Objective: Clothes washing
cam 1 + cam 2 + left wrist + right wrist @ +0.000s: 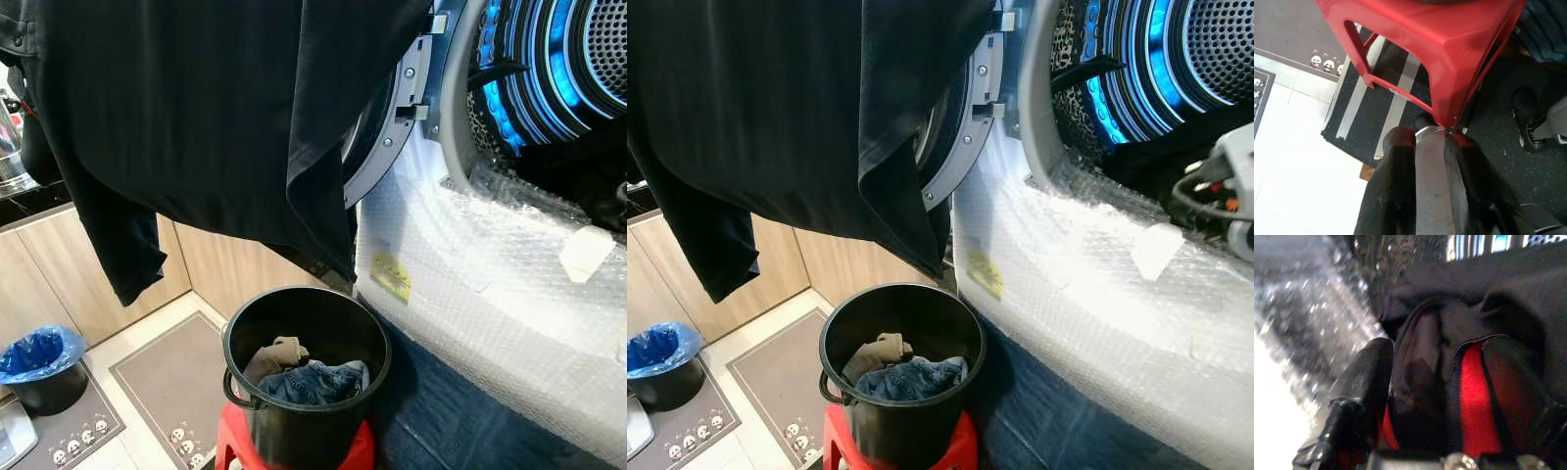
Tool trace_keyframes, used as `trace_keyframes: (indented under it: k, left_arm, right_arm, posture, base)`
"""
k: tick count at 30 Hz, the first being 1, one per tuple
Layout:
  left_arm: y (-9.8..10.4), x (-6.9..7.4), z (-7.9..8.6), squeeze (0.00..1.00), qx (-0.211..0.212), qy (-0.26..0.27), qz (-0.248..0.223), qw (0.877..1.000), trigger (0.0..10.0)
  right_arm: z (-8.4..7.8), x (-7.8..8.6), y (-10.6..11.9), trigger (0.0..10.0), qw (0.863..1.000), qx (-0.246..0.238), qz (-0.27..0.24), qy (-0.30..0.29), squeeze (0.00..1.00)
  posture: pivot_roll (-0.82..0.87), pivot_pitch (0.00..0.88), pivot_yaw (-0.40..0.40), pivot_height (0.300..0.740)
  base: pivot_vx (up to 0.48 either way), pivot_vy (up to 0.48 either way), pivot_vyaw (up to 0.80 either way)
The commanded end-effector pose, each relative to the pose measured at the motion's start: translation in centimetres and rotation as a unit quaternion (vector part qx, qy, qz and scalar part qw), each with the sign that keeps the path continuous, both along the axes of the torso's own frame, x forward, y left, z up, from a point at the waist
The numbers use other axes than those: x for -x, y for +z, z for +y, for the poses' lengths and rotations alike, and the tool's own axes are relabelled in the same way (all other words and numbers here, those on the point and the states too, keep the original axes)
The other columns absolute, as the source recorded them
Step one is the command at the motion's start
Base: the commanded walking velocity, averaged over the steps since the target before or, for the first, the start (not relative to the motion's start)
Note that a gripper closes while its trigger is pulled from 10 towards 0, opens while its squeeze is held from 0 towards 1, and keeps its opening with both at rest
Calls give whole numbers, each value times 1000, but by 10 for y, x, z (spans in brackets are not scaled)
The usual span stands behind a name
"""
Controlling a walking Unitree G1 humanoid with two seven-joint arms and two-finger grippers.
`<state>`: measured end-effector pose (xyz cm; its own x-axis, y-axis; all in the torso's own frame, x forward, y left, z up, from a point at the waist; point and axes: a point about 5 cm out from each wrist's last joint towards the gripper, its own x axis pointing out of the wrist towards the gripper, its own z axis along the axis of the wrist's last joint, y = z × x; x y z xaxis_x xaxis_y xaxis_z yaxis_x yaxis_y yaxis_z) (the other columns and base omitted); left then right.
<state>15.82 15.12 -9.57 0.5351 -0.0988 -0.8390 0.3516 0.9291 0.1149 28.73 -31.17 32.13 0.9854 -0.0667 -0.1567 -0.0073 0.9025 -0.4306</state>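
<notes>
A large black garment (196,117) hangs from above across the upper left, in front of the open washer door (392,127). The blue-lit drum (578,49) is at the upper right, with dark cloth lying in its mouth. My right gripper (1449,372) is at that mouth, open around a black garment with red lining (1474,401); its wrist (1229,186) shows at the right edge. Below, a black bucket (227,343) on a red stool (1435,44) holds jeans (313,382) and a beige cloth (274,354). My left gripper (1427,137) hangs open low beside the stool.
Bubble wrap (490,284) covers the washer's front, with a yellow sticker (390,277) on it. A small bin with a blue bag (39,357) stands on the floor at the left by wooden cabinets. Grey mats (167,382) lie on the tiled floor.
</notes>
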Motion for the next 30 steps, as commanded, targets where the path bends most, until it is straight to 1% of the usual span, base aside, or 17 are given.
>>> trace_keyframes:
  k: [1,2,3,4,5,6,7,12,14,17,19,21,22,23,25,26,30]
  left_arm:
    - [-7,15,3,0,-12,-5,36,999,10000]
    - [-8,18,4,0,-14,-5,41,999,10000]
    - [-8,18,4,0,-14,-5,41,999,10000]
    - [-8,20,6,0,-16,-5,44,999,10000]
    - [-9,23,8,0,-18,-4,47,999,10000]
    - [-11,28,13,0,-21,-3,52,998,10000]
    - [-13,37,21,0,-25,-2,59,998,10000]
    - [-14,46,29,0,-30,-1,66,997,10000]
    - [-15,52,33,0,-33,-1,72,997,10000]
    - [-15,52,34,0,-34,-2,73,997,10000]
    - [-15,53,33,0,-33,-5,74,997,10000]
    - [-16,53,33,0,-33,-6,74,997,10000]
    - [-16,52,31,0,-31,-7,73,997,10000]
    - [-16,51,28,0,-29,-7,72,997,10000]
    - [-16,50,26,0,-28,-6,71,997,10000]
    - [-16,49,23,0,-26,-6,70,997,10000]
    - [-15,47,21,0,-22,5,66,998,10000]
  right_arm:
    - [-6,1,9,10000,1000,-9,-24,-16,0]
    - [-11,2,11,9569,999,1,-24,-35,0]
    - [-11,2,11,9569,999,1,-24,-35,0]
    - [-14,3,10,8314,999,17,-17,-44,0]
    - [-16,4,8,4392,998,31,-9,-47,0]
    - [-17,5,7,2235,998,44,-1,-47,0]
    - [-17,6,6,39,997,64,6,-48,0]
    - [-16,9,6,0,995,85,19,-39,0]
    - [-16,12,9,0,992,116,29,-36,0]
    - [-17,12,12,0,991,126,27,-41,0]
    - [-22,12,20,0,986,152,21,-63,0]
    - [-27,11,24,0,983,159,21,-87,0]
    - [-30,10,29,0,979,170,10,-109,0]
    - [-34,6,36,0,972,183,-7,-147,0]
    - [-36,5,38,0,969,187,-12,-162,0]
    - [-36,2,39,0,962,197,-22,-189,0]
    - [-26,-5,46,0,954,195,-58,-221,0]
  posture:
    - [-99,0,-11,740]
    - [-102,0,-9,740]
    - [-102,0,-9,740]
    - [-103,0,-9,740]
    - [-104,0,-9,740]
    - [-105,0,-9,740]
    - [-107,0,-8,740]
    - [-110,0,-10,740]
    - [-114,0,-11,740]
    - [-118,0,-11,740]
    - [-126,0,-11,740]
    - [-131,0,-17,740]
    - [-134,0,-23,740]
    - [-135,0,-27,740]
    - [-135,0,-27,740]
    - [-126,0,-39,740]
    - [-116,0,-51,740]
  base:
    - [0,0,0]
    - [0,0,0]
    - [0,0,0]
    - [0,0,0]
    - [0,0,0]
    - [0,0,0]
    - [0,0,0]
    - [0,0,0]
    - [0,0,0]
    - [0,0,0]
    - [0,0,0]
    - [0,0,0]
    - [0,0,0]
    - [0,0,0]
    - [0,0,0]
    - [0,0,0]
    - [0,0,0]
